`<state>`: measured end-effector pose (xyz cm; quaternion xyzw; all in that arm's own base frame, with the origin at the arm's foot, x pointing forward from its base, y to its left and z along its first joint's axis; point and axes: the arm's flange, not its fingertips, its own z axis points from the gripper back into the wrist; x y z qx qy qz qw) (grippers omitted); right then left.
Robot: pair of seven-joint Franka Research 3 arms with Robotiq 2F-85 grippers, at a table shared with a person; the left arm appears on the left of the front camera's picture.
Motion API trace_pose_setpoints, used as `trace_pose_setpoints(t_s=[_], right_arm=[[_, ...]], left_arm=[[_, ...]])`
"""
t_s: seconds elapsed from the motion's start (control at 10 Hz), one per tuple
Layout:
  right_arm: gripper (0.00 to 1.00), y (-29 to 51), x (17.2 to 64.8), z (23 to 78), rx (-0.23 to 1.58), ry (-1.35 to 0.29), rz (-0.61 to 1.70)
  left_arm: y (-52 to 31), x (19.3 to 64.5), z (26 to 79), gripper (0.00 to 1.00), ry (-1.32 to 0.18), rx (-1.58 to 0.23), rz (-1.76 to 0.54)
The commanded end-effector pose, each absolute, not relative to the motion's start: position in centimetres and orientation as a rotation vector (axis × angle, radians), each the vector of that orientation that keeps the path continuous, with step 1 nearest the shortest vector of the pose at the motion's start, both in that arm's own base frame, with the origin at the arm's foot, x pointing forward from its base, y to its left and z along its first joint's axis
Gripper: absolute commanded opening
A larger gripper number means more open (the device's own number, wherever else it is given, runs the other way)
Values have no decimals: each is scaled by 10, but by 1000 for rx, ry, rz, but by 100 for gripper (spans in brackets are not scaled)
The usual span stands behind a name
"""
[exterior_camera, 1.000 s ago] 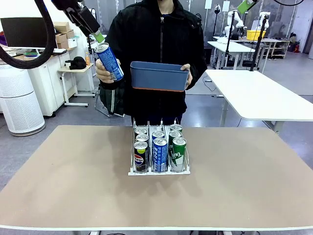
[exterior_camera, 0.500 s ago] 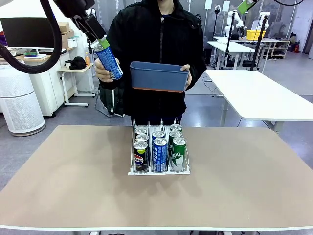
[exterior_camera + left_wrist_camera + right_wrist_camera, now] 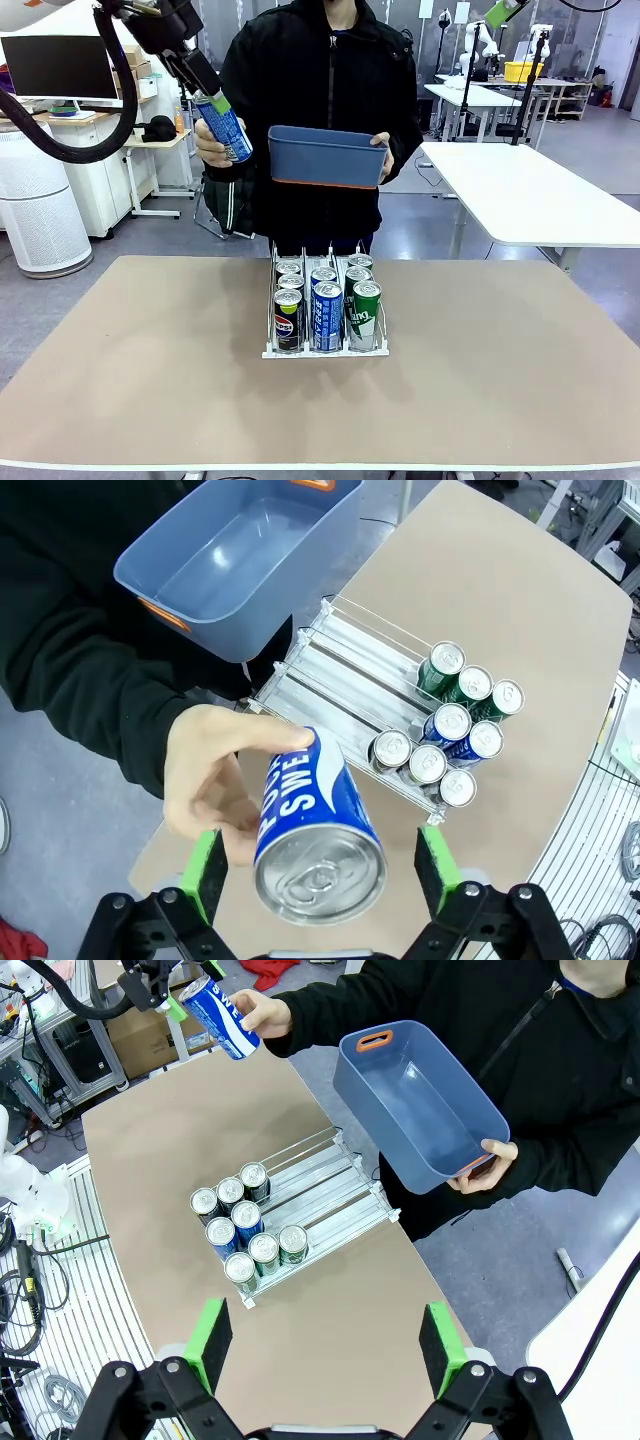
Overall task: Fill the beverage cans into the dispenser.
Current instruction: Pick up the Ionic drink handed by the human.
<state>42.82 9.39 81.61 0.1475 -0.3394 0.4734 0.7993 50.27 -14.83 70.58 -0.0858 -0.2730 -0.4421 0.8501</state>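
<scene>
Slim blue aluminium can with white lettering (image 3: pixel 318 825) is held aloft in the person's hand (image 3: pixel 215 785), between the wide-open, non-gripping left gripper (image 3: pixel 322 865) pads. Right gripper (image 3: pixel 325 1345) open, empty. Eight cans (image 3: pixel 327 300) occupy the white wire-divided dispenser (image 3: pixel 325 349) on the table.

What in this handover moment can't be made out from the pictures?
- Left wrist view: pads flank the blue can in the person's hand; contact unclear.
- Front view: dispenser rear cans' labels hidden behind the front row.
- Right wrist view: tub near inner wall hidden by its rim.
</scene>
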Motion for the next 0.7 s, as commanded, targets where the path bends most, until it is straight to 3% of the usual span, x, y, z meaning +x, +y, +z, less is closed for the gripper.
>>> trace_pose_setpoints(t_s=[0.0,0.6], right_arm=[[100,94,428,816,327,-730,1008],[100,94,428,816,327,-730,1008]], left_arm=[[-146,505,697,100,-593,-204,-945],[-147,511,688,100,-583,-204,-938]])
